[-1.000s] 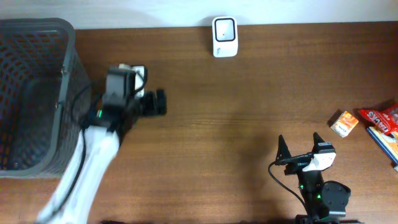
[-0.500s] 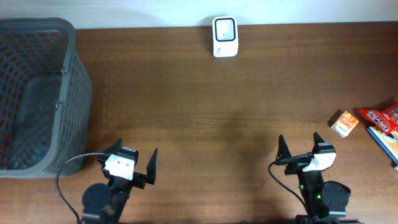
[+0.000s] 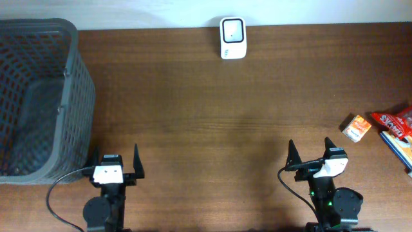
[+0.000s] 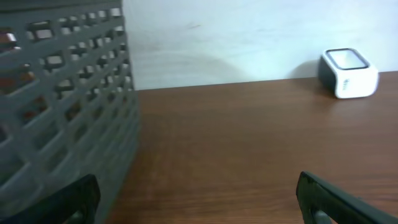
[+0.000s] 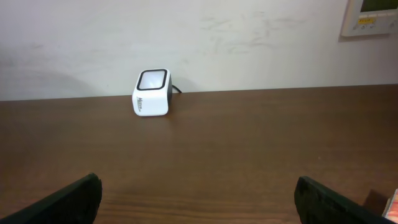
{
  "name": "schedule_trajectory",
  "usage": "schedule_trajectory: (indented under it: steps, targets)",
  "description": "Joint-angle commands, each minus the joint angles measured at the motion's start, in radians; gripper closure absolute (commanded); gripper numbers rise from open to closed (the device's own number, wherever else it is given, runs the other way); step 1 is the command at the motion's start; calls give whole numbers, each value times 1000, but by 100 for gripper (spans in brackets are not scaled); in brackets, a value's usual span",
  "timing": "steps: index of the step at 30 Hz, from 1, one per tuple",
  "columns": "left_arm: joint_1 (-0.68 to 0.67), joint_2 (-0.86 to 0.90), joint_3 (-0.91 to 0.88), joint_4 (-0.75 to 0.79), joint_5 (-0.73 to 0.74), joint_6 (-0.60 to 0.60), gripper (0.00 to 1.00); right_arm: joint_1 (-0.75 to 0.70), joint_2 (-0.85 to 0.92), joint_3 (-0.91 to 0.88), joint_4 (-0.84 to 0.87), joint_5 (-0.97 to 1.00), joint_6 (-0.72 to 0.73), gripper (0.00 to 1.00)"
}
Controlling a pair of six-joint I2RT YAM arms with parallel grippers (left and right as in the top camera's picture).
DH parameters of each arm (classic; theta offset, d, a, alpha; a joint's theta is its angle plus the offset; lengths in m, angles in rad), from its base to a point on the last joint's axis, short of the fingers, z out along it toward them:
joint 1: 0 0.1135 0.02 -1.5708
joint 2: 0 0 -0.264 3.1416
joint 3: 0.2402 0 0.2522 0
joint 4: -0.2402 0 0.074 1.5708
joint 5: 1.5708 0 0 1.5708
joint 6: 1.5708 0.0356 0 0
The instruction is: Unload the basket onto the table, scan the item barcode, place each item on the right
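- Since a second ago, my left fingers (image 3: 136,164) are no longer mid-counter; they sit at the near edge of the counter (image 3: 206,129), beside the grey basket (image 3: 71,77).
- Both these and my right fingers (image 3: 291,158) stand wide apart, holding nothing.
- Item: orange box (image 3: 356,127) lies near the right edge, beside a red packet (image 3: 394,120); white scanner (image 3: 232,29) at far edge.

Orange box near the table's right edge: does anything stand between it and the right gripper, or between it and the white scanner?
Nothing visible does. Only bare table lies between the right gripper and the orange box, and between that box and the scanner.
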Motion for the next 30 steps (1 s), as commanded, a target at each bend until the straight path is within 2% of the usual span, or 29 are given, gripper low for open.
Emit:
schedule_trajectory:
  steps: [1,4,7,8,12,17,21,30]
  targets:
    - [5,-10,-10,0,-11,11,1,8,-6,-7,-5,9,0,1]
    - [6,-10,-10,0,-21,-113,1,8,-6,-7,-5,9,0,1]
    - [5,-10,-10,1,-28,-325,1,8,-5,-7,-5,9,0,1]
    - [5,-10,-10,0,-17,-341,1,8,-5,-7,-5,9,0,1]
    - [4,-10,-10,0,-17,-204,1,8,-5,-7,-5,9,0,1]
    - [4,-10,-10,0,-10,-192,1,8,-5,-7,-5,9,0,1]
    - [2,-10,-10,-1,-6,-74,1,8,-5,-7,-5,9,0,1]
    - [2,-10,-10,0,1,-60,1,8,-5,-7,-5,9,0,1]
